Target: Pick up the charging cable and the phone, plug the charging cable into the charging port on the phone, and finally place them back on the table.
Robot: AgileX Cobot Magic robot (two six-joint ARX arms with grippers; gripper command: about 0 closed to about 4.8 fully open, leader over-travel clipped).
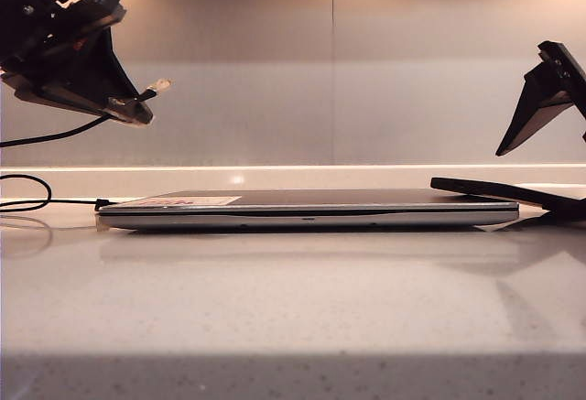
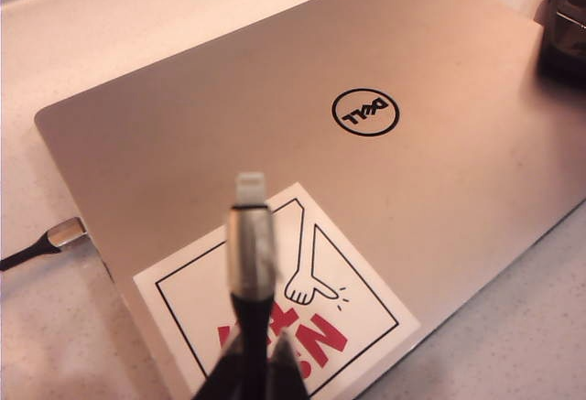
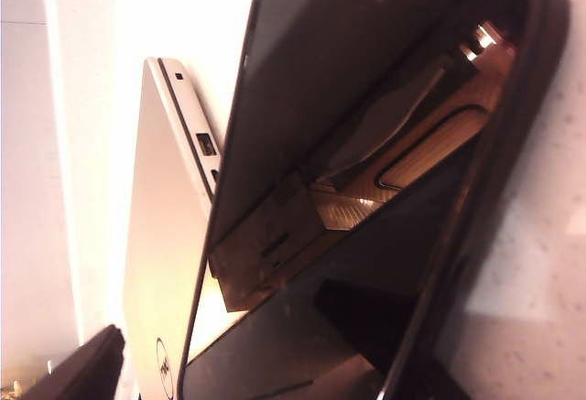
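- The charging cable [image 2: 249, 281] is up in the air, clenched near its plug end by the left gripper [image 1: 128, 107], high on the left above the laptop [image 1: 307, 208]. Its pale connector tip [image 2: 250, 187] sticks out past the fingertips, and the black cord trails off to the left behind.
- The cord looks light and floppy. Only the short plug end is stiff, so the hold close behind the tip is the right one for aiming it.
- The phone [image 1: 499, 191] lies at the right, one end propped on the laptop's right edge and the other slanting down toward the desk [image 1: 293, 299].
- It looks thin, rigid and glossy, likely slippery. I would pinch it across its long edges, away from the port end, firmly but not hard, since the glass face could crack.
- The right gripper [image 1: 549, 98] has its jaws wide open around the phone's right end, not yet closed on it. Its wrist camera looks straight onto the dark screen [image 3: 366, 144], which mirrors the arm.
- Being tilted, the phone may slide or tip when it is nudged.
- A second black cable [image 2: 41, 243] is plugged into the laptop's left side and lies on the desk.
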